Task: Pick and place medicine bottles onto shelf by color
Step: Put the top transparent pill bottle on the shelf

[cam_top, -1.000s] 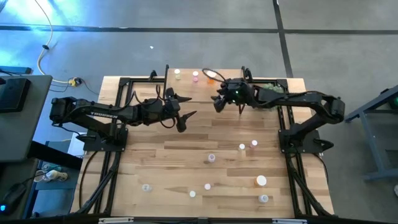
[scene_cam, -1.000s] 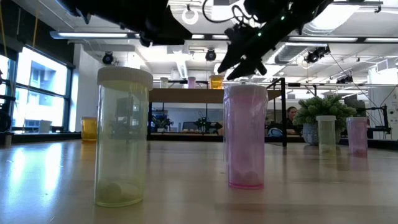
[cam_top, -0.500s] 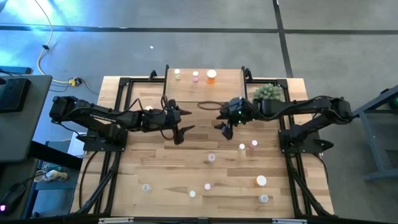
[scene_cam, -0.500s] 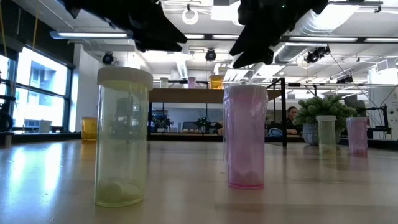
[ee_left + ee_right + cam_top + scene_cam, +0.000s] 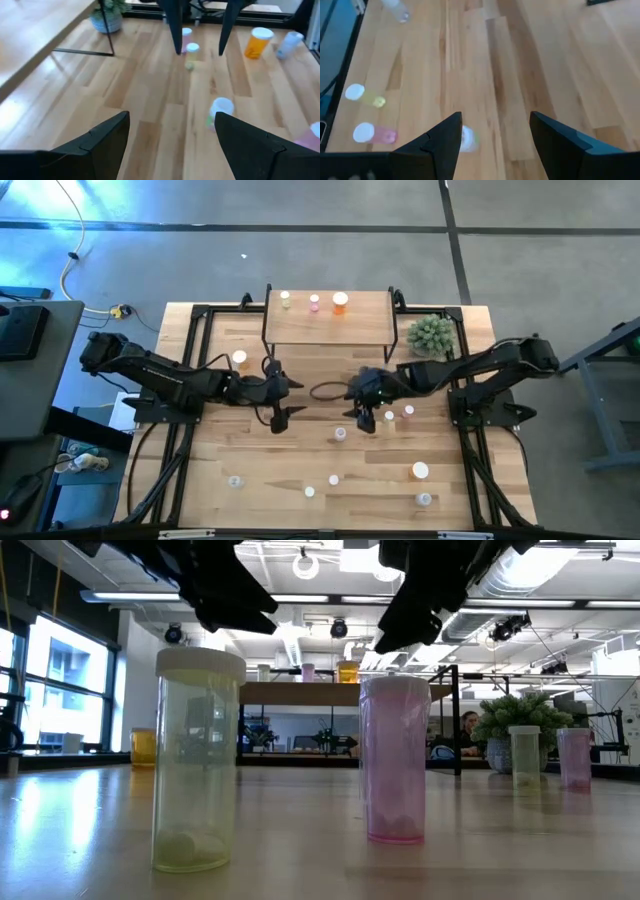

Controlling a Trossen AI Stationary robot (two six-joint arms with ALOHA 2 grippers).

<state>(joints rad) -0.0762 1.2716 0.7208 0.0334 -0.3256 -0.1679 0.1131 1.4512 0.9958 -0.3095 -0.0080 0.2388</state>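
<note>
Wooden table (image 5: 250, 450) strewn with medicine bottles (image 5: 340, 434); three are stood on the shelf (image 5: 370, 325).
Left gripper (image 5: 279, 395) and right gripper (image 5: 357, 408) are held over mid-table; both are spread open, nothing gripped.

Three white-capped medicine bottles (image 5: 314, 302) on the low light-wood shelf (image 5: 360, 321); nine more on the tabletop (image 5: 300, 450) around it.

Apart from the brand name TROSSEN on the left arm, no text, label, brand, number or sign can be read in any view. The bottles carry no legible labels, and any other marking on the arms is too small to make out.
</note>
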